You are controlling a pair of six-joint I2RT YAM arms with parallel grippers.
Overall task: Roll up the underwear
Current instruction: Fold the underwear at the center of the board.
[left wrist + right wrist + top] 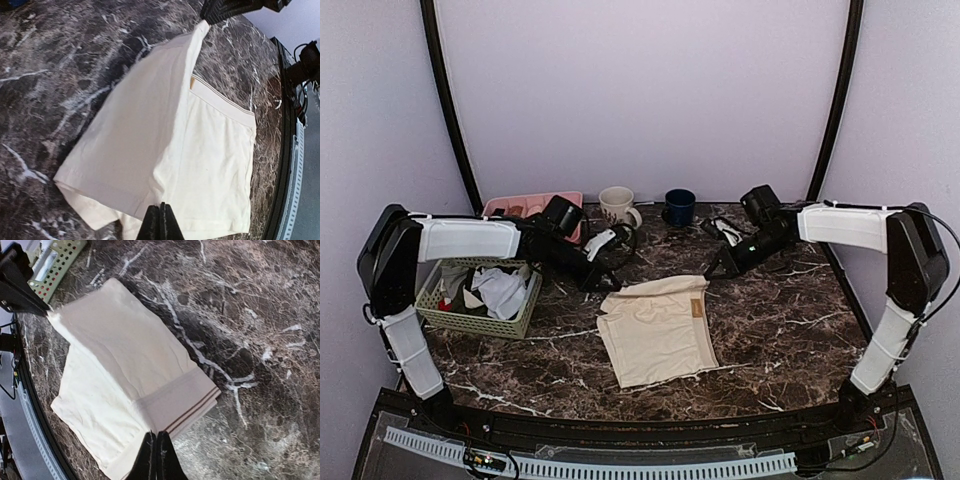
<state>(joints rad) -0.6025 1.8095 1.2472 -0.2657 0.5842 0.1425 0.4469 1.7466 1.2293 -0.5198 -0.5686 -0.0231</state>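
Top external view, cream underwear [658,340] lying mid marble table [790,330], far edge folded over, left gripper [604,284] jaws pinching its far-left corner, right gripper [712,271] jaws pinching its far-right corner.

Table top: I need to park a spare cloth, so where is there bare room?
Bare marble lies right of the underwear up to the table edge, and near-left, in front of the green basket. Crowded at the back: pink tray, white mug, blue mug, left gripper and right gripper at the underwear's far corners.
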